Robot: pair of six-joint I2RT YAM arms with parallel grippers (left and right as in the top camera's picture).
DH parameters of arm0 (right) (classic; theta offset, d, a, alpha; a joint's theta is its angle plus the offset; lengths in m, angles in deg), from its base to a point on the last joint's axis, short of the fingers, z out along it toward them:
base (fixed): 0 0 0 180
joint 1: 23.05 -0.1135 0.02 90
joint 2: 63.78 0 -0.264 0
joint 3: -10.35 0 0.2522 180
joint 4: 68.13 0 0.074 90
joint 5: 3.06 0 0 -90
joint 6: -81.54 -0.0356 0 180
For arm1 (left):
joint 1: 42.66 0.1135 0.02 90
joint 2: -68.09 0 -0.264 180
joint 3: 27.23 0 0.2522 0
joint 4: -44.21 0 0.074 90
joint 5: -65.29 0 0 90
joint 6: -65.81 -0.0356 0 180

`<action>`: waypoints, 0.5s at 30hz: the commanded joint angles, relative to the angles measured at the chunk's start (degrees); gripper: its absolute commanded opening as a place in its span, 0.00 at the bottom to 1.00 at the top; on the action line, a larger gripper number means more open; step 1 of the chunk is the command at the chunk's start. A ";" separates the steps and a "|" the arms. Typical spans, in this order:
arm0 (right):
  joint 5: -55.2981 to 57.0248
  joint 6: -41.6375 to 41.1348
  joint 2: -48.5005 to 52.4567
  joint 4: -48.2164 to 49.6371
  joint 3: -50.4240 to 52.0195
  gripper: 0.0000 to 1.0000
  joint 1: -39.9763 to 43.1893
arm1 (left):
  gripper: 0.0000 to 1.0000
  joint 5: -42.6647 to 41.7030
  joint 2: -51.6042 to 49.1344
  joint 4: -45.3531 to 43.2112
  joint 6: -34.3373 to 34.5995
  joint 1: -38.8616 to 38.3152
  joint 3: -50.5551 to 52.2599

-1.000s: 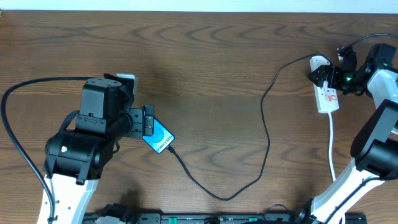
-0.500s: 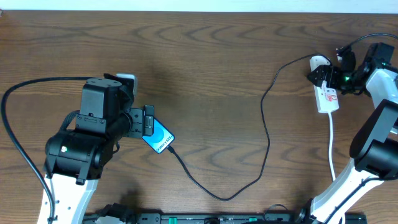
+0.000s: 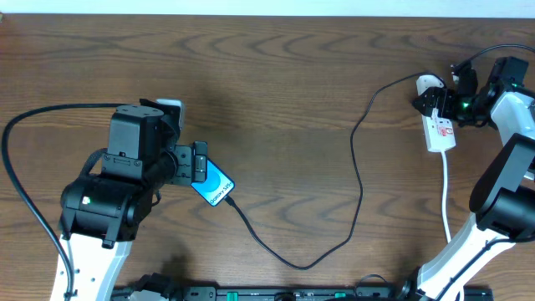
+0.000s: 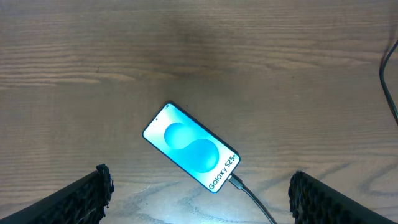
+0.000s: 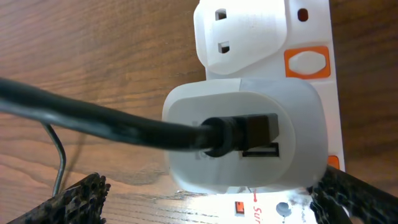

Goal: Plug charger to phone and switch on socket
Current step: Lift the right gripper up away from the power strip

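Observation:
The phone (image 3: 214, 186) lies flat on the table, its blue screen reading "Galaxy S25", and it also shows in the left wrist view (image 4: 190, 147). The black charger cable (image 3: 355, 180) has its plug tip in the phone's lower end (image 4: 237, 182) and runs in a loop across the table to a white adapter (image 5: 245, 137) plugged into the white socket strip (image 3: 440, 131). My left gripper (image 4: 199, 198) is open above the phone, its fingers apart from it. My right gripper (image 5: 208, 199) is open and straddles the adapter on the socket (image 5: 311, 37), beside its orange switches.
The socket's white cord (image 3: 445, 196) runs toward the front right. A thick black robot cable (image 3: 17, 167) loops at the left. The table's far edge runs along the top of the overhead view.

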 commanded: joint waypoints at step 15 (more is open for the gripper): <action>18.80 -9.22 -5.55 -22.08 -15.96 0.99 2.95 | 0.92 0.72 -0.07 -0.07 -0.72 -0.17 -1.09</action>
